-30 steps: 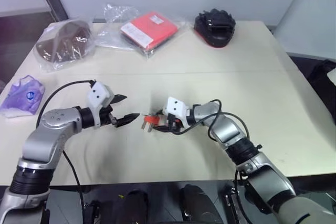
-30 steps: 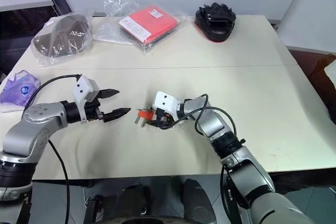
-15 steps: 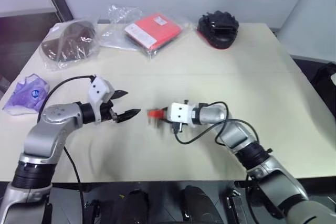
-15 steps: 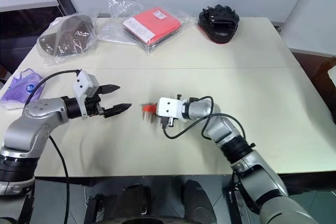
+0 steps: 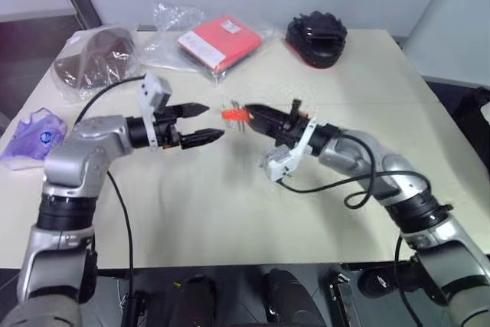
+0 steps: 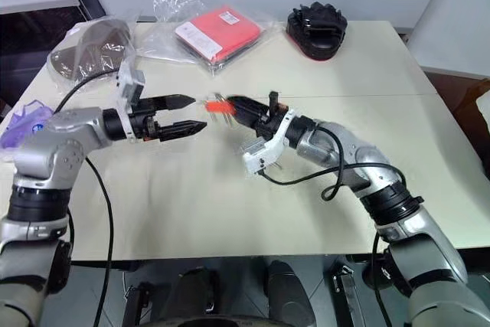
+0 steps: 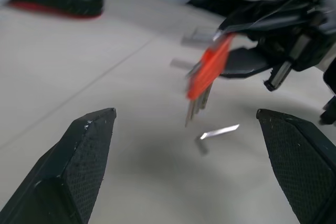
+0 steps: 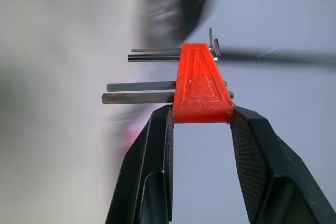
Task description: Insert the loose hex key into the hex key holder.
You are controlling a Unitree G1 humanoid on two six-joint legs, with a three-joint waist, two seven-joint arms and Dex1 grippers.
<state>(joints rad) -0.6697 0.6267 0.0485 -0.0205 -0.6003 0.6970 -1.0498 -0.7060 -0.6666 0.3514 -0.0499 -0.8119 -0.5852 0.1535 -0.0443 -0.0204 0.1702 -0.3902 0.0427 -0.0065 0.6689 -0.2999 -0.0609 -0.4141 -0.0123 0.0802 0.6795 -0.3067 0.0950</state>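
**Holder in the air, key on the surface**

The right gripper [image 8: 199,121] clamps the orange hex key holder [image 8: 201,85] between its fingers, above the surface [image 5: 230,204]. The left gripper [image 7: 189,156] has its fingers spread wide, grasping nothing. The loose hex key [image 7: 218,132] lies below the holder: pinch its long arm and keep the holder steady

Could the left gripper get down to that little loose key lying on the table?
Probably yes. The left gripper is open, and the loose key lies bare on the table. The holder, held above it, might crowd the approach.
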